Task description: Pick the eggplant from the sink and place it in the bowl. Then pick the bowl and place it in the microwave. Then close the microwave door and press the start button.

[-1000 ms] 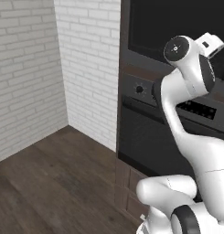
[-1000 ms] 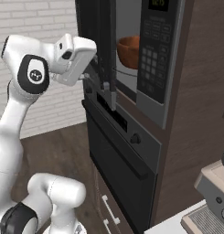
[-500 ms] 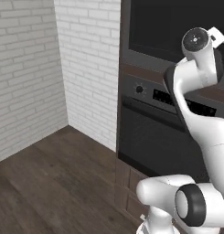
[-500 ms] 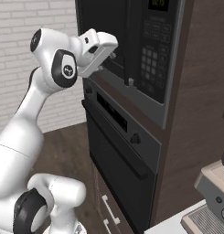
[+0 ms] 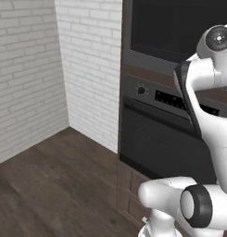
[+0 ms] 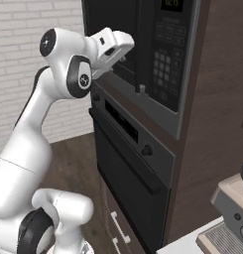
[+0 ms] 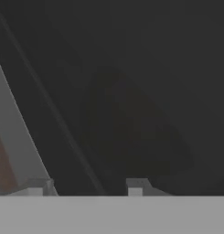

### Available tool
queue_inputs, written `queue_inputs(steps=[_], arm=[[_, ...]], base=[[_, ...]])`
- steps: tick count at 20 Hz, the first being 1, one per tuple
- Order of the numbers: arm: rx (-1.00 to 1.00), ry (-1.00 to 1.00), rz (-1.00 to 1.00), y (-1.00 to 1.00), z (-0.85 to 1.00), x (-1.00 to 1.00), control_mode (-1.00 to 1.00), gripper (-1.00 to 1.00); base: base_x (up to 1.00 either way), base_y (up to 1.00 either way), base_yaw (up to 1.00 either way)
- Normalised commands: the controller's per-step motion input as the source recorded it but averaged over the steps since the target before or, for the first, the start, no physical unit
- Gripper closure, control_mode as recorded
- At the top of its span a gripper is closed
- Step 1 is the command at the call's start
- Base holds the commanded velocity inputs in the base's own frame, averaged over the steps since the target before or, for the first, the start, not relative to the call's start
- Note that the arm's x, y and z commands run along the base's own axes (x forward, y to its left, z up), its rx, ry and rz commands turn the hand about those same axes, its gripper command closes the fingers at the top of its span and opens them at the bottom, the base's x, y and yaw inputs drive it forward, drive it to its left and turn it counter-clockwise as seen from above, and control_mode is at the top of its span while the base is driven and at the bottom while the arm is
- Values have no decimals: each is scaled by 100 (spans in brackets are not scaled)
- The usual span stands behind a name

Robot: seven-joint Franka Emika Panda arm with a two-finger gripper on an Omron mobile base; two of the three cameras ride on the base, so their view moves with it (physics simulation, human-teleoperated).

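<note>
Here, tool (image 7: 86, 186) tips apart, seemingly pressed at closed microwave door (image 7: 131, 91).

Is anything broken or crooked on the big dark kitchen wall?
Nothing stands out. The microwave door looks flat against the microwave, the oven below it is shut and straight, and nothing is spilled on the wooden floor.
</note>
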Motion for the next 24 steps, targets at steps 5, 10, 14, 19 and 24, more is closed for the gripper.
queue_inputs(steps=[5, 10, 14, 19, 24], arm=[[0, -11, 7, 6, -21, 11, -100, -100], [11, -7, -6, 28, 8, -81, -100, -100], [22, -8, -16, 24, 23, -100, -100, -100], [22, -9, -13, 27, 9, -92, -100, 100], [20, -21, -7, 16, -2, -63, -100, 100]], base=[[0, 0, 0], [0, 0, 0], [0, 0, 0], [0, 0, 0], [0, 0, 0]])
